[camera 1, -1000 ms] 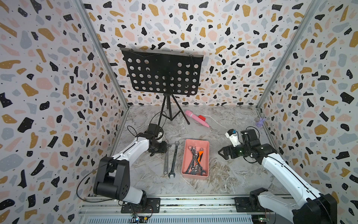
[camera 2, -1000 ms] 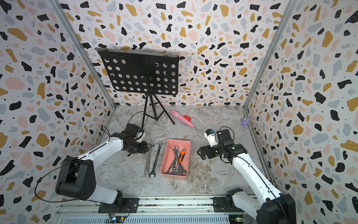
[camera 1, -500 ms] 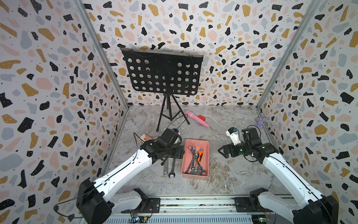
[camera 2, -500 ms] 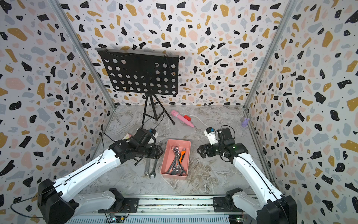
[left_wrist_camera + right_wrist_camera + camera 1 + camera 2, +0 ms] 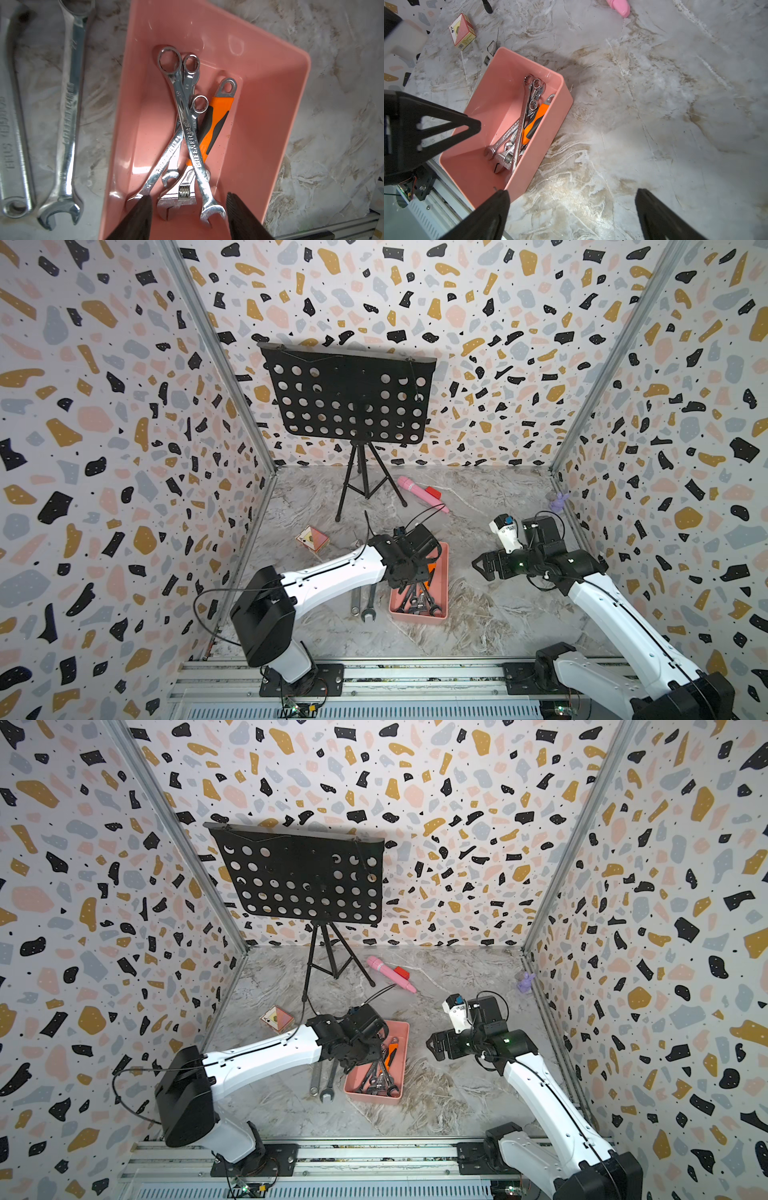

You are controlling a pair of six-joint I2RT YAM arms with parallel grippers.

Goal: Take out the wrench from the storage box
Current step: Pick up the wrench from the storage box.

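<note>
The salmon-pink storage box (image 5: 444,572) (image 5: 401,1052) lies near the table's front middle. In it are several crossed chrome wrenches (image 5: 188,133) (image 5: 521,122) and an orange-handled adjustable wrench (image 5: 216,116). My left gripper (image 5: 409,572) (image 5: 361,1052) (image 5: 188,196) hangs open just above the box's near end. Its fingers straddle the wrench heads and nothing is gripped. My right gripper (image 5: 482,566) (image 5: 434,1046) (image 5: 572,191) is wide open over bare table, right of the box, and holds nothing.
Two long wrenches (image 5: 370,601) (image 5: 68,116) lie on the table just left of the box. A card box (image 5: 312,538), a black music stand (image 5: 353,406), a pink cylinder (image 5: 419,493) and a purple figurine (image 5: 558,501) stand farther back. A metal rail (image 5: 415,672) runs along the front edge.
My left arm has swung right, from beyond the two loose wrenches to over the storage box. The right arm has barely moved.
</note>
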